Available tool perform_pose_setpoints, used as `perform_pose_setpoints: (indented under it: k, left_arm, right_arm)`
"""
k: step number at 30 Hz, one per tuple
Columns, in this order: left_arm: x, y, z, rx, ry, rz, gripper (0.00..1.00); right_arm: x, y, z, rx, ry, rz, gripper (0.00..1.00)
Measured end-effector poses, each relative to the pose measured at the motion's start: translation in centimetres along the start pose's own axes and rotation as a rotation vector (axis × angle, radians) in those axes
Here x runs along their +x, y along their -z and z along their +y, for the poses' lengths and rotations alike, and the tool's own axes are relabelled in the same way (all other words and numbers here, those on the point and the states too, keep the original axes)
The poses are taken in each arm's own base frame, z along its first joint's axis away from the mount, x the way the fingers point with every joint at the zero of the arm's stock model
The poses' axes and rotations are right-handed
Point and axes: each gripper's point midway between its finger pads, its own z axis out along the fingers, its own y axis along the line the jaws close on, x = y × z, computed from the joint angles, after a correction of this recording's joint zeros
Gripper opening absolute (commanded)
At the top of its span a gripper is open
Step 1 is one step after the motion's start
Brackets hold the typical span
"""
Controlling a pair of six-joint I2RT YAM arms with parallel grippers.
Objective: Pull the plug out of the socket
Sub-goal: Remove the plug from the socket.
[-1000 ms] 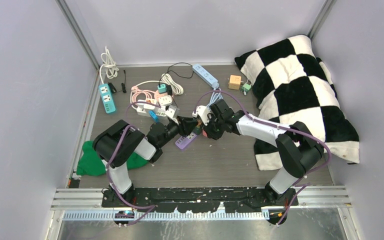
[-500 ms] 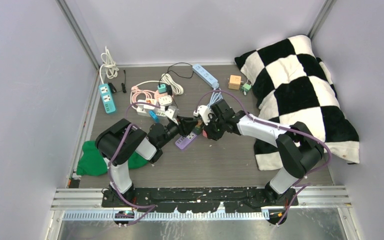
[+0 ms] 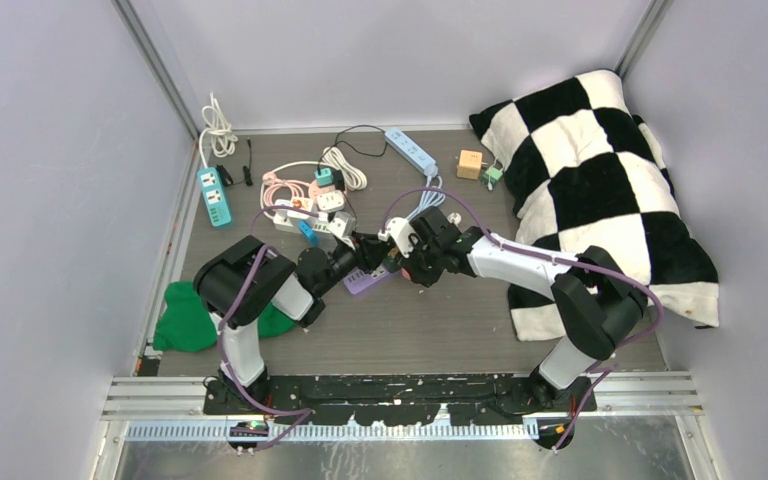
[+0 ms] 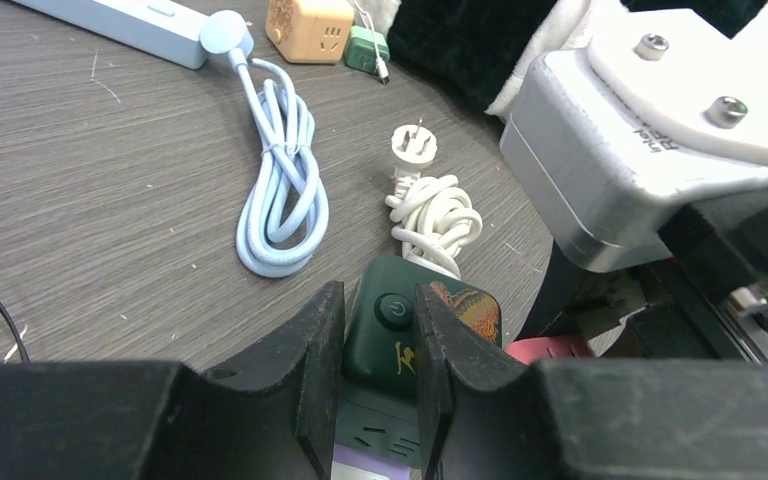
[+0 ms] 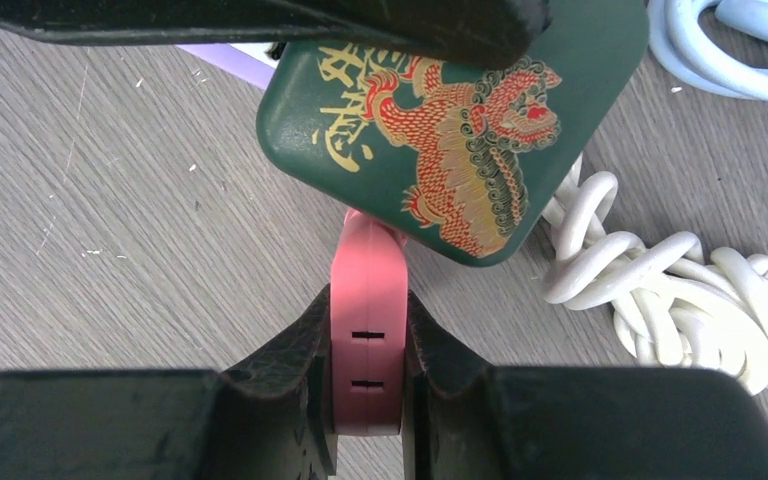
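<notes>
A dark green socket block (image 4: 400, 322) with a power button and a red-gold dragon print (image 5: 450, 110) sits at mid-table. My left gripper (image 4: 380, 370) is shut on it, one finger on each side. A pink plug (image 5: 368, 300) sticks out of the block's side; its edge shows in the left wrist view (image 4: 550, 348). My right gripper (image 5: 368, 385) is shut on the pink plug. In the top view the left gripper (image 3: 365, 256) and the right gripper (image 3: 400, 262) meet nose to nose. A purple strip (image 3: 363, 282) lies just under the block.
A coiled white cord with plug (image 4: 435, 215) and a light blue cord (image 4: 280, 190) lie just behind the block. A checkered pillow (image 3: 600, 170) fills the right. Adapters (image 3: 305, 200), a teal strip (image 3: 214, 195), a blue strip (image 3: 410, 150) and an orange cube (image 3: 470, 163) sit at the back. A green cloth (image 3: 185, 315) lies left.
Both grippers are still holding the block and the plug; only the right one has shifted slightly. The grips look the same.
</notes>
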Motion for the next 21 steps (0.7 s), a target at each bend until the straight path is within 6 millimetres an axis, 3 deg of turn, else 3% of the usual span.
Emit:
perform_pose_setpoints:
  k: [6, 21]
  left_arm:
    - [0.1, -0.1, -0.2, 0.016, 0.003, -0.006, 0.19]
    - [0.2, -0.2, -0.5, 0.033, 0.020, -0.003, 0.18]
  right_arm:
    - [0.6, 0.3, -0.6, -0.015, -0.033, -0.008, 0.01]
    - [0.4, 0.3, 0.5, 0.001, 0.003, 0.028, 0.01]
